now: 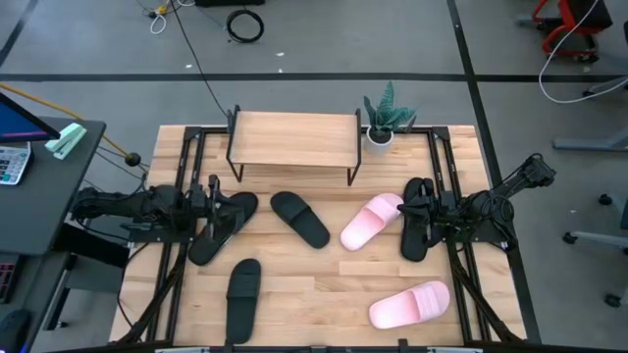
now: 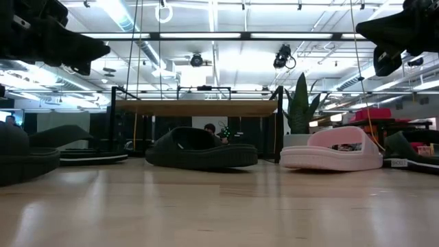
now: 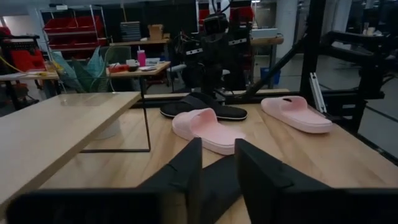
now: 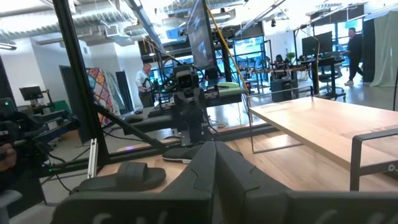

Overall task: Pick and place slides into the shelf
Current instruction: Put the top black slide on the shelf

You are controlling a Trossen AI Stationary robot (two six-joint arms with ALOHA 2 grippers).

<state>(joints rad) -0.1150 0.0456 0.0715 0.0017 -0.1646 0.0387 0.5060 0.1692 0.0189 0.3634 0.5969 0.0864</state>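
Bright overhead room light, soft shadows

Ceiling strip lights glare white in the low view and sheen off the table, its near boards blurred. Both wrist views are dimmer, with the near dark fingers out of focus.

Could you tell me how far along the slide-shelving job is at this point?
Nothing looks done: the shelf top is bare, and no slide shows under it. All six slides lie on the table, such as a pink slide and a black slide. The left gripper and right gripper each sit over a black slide, neither lifted.
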